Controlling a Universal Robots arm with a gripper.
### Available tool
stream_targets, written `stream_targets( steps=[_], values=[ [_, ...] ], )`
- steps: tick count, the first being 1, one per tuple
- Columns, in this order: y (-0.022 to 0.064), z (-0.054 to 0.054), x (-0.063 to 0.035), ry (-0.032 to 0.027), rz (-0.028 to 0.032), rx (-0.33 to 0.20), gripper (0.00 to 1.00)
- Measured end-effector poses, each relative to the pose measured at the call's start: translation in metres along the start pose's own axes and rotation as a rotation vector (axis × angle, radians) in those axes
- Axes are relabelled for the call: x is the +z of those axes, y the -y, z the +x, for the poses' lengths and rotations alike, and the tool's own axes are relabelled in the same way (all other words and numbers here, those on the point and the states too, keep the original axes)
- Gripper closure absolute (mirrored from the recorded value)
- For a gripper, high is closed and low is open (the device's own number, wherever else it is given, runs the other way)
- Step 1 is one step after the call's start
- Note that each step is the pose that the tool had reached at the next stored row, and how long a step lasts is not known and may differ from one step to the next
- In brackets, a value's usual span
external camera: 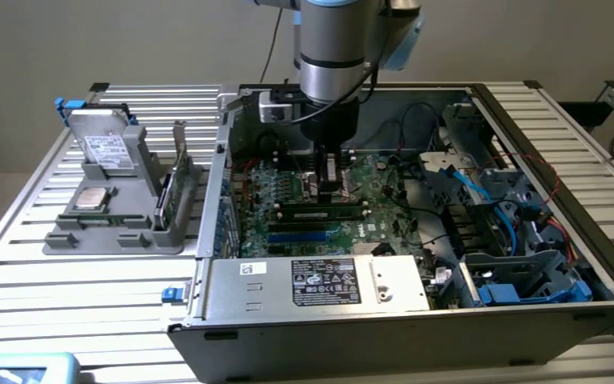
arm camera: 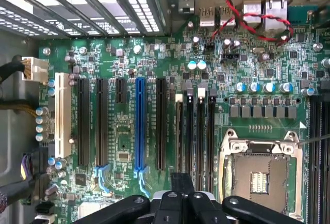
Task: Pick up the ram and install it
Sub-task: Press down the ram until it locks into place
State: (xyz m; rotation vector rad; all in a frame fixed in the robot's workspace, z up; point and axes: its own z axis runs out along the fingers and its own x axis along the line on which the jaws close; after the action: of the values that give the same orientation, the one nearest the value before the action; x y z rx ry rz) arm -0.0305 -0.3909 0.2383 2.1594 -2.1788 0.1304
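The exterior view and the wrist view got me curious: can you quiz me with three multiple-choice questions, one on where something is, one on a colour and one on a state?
1. Where is the tool?
A. Over the grey holder beside the case
B. Inside the computer case, above the motherboard
C. Off the table's edge

2. In the wrist view, what colour is the one long coloured slot standing among the black slots?
A. Red
B. Yellow
C. Blue

3. What state is the computer case in?
A. Open, with its inside showing
B. Closed with its side panel on
C. Wrapped in plastic

Answers:
1 B, since the arm reaches down into the case and the wrist view looks straight onto the green board.
2 C, since that slot is bright blue.
3 A, since the cables, drive bays and board all show from above.
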Motion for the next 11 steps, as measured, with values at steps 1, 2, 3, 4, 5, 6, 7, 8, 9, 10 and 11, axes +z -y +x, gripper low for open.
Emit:
stream_targets(
  steps=[1, 2, 3, 4, 5, 6, 7, 8, 9, 10, 11],
  values=[
    [0.0019, 0.0001, -0.0001, 0.0001, 0.0000, 0.000, 0.89],
    [0.0032, 0.0002, 0.0000, 0.0003, 0.0002, 0.000, 0.89],
    [0.0034, 0.0003, 0.0000, 0.0002, -0.0006, 0.000, 0.89],
    [0.0034, 0.0003, 0.0000, 0.0004, -0.0011, 0.000, 0.89],
    [0.0034, 0.0003, 0.0000, 0.0004, -0.0012, 0.000, 0.89],
    [0.0034, 0.0003, 0.0000, 0.0003, -0.0012, 0.000, 0.89],
    [0.0034, 0.0004, 0.0000, 0.0003, -0.0012, 0.000, 0.89],
    [0.0034, 0.0004, -0.0001, 0.0003, -0.0013, 0.000, 0.89],
    [0.0034, 0.0004, -0.0001, 0.0003, -0.0013, 0.000, 0.89],
    [0.0034, 0.0004, -0.0001, 0.0003, -0.0012, 0.000, 0.89],
    [0.0035, 0.0004, 0.0000, 0.0003, -0.0012, 0.000, 0.89]
  ],
)
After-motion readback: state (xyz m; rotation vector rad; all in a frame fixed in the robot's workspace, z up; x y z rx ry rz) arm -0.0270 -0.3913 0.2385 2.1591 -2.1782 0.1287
